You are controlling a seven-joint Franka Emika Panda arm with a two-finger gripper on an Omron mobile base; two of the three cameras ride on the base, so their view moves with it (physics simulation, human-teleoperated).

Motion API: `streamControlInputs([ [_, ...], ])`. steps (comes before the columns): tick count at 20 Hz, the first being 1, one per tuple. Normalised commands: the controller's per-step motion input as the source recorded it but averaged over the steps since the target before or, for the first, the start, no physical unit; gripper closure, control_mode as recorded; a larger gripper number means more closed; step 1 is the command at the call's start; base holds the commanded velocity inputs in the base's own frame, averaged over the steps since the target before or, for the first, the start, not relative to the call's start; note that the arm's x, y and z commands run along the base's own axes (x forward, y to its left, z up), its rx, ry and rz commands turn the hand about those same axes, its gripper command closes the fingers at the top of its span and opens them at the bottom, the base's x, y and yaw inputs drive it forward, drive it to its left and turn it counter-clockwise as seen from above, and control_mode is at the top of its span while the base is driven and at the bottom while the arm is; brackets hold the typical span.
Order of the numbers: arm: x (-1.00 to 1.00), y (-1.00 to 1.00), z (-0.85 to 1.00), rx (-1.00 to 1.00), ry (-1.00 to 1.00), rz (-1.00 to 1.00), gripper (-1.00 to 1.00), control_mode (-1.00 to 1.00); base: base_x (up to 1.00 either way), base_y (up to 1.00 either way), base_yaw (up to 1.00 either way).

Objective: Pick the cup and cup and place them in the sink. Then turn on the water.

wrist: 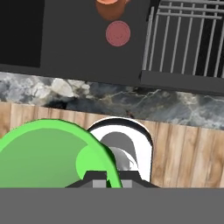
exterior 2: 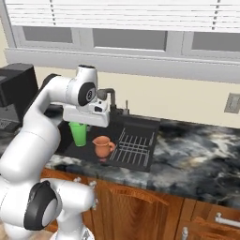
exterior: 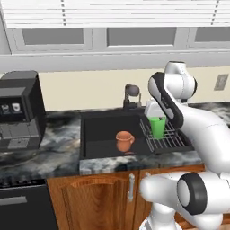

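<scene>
Green cup point(wrist: 48, 153) fills lower left of hand view, clamped in the gripper point(wrist: 107, 177) by its rim, hanging upright in front of the sink point(exterior: 101, 119); brown jug point(exterior: 124, 140) stands on the basin floor beside the wire rack point(exterior: 166, 138), black faucet point(exterior: 131, 92) behind on the marble surface point(exterior 2: 197, 145)

Marble counter point(exterior: 54, 152), wooden cabinets point(exterior: 94, 197) (blinds point(exterior: 117, 12) above).

The green cup point(exterior: 157, 126) looks like smooth plastic. The sink point(exterior: 101, 130) is dull black. The counter point(exterior 2: 197, 154) is shiny marble. The cabinet doors point(exterior: 99, 197) are brown wood.
</scene>
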Motion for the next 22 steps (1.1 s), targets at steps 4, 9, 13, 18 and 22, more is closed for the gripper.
streamControlInputs([
  [4, 0.0, 0.0, 0.0, 0.0, 0.0, 0.0, 1.0, 1.0, 0.33, 0.62, -0.11],
  [9, 0.0, 0.0, 0.0, 0.0, 0.0, 0.0, 1.0, 1.0, 0.39, 0.54, -0.11],
  [13, 0.0, 0.0, 0.0, 0.0, 0.0, 0.0, 1.0, 1.0, 0.38, 0.34, -0.08],
  [18, 0.0, 0.0, 0.0, 0.0, 0.0, 0.0, 1.0, 1.0, 0.36, 0.28, -0.07],
  [22, 0.0, 0.0, 0.0, 0.0, 0.0, 0.0, 1.0, 1.0, 0.21, 0.14, -0.01],
])
